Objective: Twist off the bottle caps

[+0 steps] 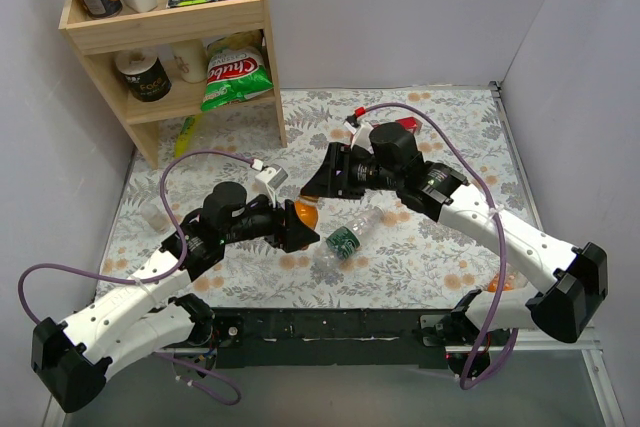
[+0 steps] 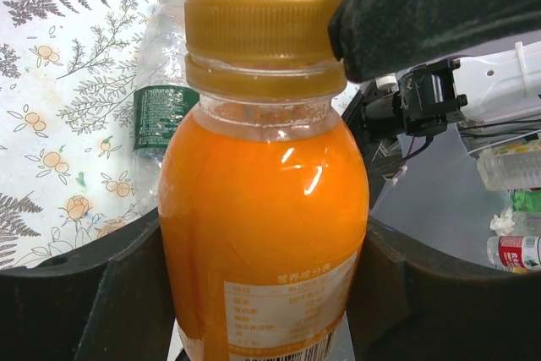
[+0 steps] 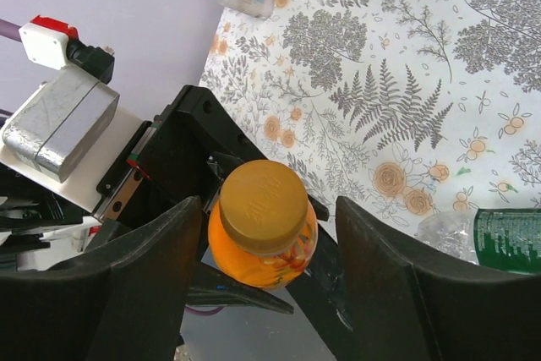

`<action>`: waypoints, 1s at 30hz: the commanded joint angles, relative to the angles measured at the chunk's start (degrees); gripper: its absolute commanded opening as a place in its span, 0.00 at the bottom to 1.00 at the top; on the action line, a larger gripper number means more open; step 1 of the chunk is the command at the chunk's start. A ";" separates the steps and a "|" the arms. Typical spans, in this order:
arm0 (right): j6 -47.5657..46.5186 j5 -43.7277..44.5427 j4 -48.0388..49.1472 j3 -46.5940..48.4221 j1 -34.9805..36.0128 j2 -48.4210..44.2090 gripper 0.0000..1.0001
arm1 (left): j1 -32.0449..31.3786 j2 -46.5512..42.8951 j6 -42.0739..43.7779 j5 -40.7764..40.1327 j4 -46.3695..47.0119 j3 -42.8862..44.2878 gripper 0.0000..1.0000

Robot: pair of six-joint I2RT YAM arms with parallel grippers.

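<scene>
Orange bottle [image 1: 307, 214] sat over the worktop [image 1: 400, 252] between both arms, with the green-labelled bottle [image 1: 345, 241] lying just beside it. Left wrist: left fingers [image 2: 118, 293] pinched the bottle's body, gold cap [image 2: 258, 27] on. Right wrist: right fingers [image 3: 397, 276] were spread either side of the cap, with gaps showing.

The room light is bright and even and looks to come from above. Shadows on the flowered cloth [image 1: 430, 117] are faint and soft-edged, right out to the desk's far corners. Small white glints sit on the orange bottle [image 2: 262, 209]. The left wrist view bows at its edges.
</scene>
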 commanded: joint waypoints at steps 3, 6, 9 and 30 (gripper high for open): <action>1.55 -2.36 5.81 0.93 0.70 -0.12 0.66 | -0.47 -1.25 0.00 -0.76 -0.35 2.34 0.21; 1.90 -3.24 7.04 0.31 0.79 -0.12 0.62 | -0.64 -1.60 -0.36 -0.58 -0.35 2.08 0.21; 2.17 -4.29 7.92 -0.22 0.88 -0.21 0.57 | -0.64 -2.39 -0.88 -0.76 -0.35 1.73 0.21; -4.16 -28.37 34.54 -13.66 1.05 -8.12 0.06 | -0.64 -4.94 -10.55 19.53 5.45 2.17 0.21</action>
